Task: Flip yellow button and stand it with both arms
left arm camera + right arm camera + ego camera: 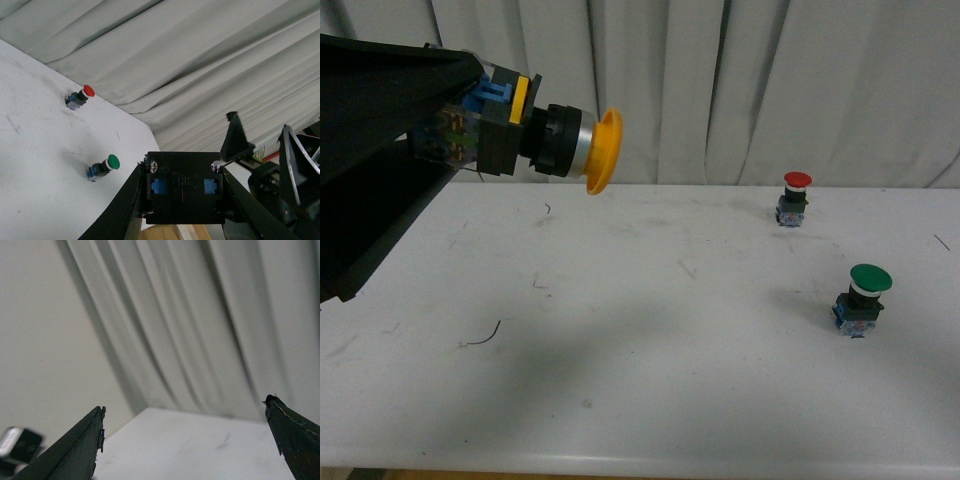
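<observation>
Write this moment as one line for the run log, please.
left jaws: shut on yellow button, held in air, cap sideways | right jaws: open, empty | red button, green button: upright on table | stage: button not yet stood

You face a white table [650, 400] backed by a pale grey curtain [740, 90] that hangs in vertical folds along its far edge. The tabletop carries faint dark scuffs [688, 268], and a broad soft shadow [610, 345] lies across its middle. The light is even and cool. In your left wrist view, a strip of pale wood [172, 233] shows below the table's edge. Your right wrist view shows the same folds, blurred.
</observation>
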Controlling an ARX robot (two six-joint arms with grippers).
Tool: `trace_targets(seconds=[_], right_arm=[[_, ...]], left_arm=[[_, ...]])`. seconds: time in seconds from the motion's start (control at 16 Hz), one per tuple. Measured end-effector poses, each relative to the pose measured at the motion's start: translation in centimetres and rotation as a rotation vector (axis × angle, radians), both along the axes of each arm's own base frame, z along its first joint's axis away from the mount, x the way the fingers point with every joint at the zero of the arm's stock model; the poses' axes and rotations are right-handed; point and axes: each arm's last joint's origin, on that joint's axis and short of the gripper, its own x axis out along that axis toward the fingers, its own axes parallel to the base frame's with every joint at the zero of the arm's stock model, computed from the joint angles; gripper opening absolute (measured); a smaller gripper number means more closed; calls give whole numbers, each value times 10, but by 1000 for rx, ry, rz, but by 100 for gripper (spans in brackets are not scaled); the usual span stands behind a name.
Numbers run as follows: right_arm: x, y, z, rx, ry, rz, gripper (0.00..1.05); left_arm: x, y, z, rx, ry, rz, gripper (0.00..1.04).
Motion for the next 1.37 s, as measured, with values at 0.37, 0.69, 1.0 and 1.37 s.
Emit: trace_targets(seconds=[0.37,0.69,1.0,1.37], right_arm=[[-17,34,-63,325,666,287,98],[-4,52,-71,474,836,302,98],[6,77,-74,468,842,327,98],[2,116,-67,418,796,422,98]], left_arm=[[3,-2,-2,3,12,-6,36],[6,-5,-9,12,44,-18,36],[6,-5,-10,12,49,-24,36],[4,-7,-7,8,37,-27,36]])
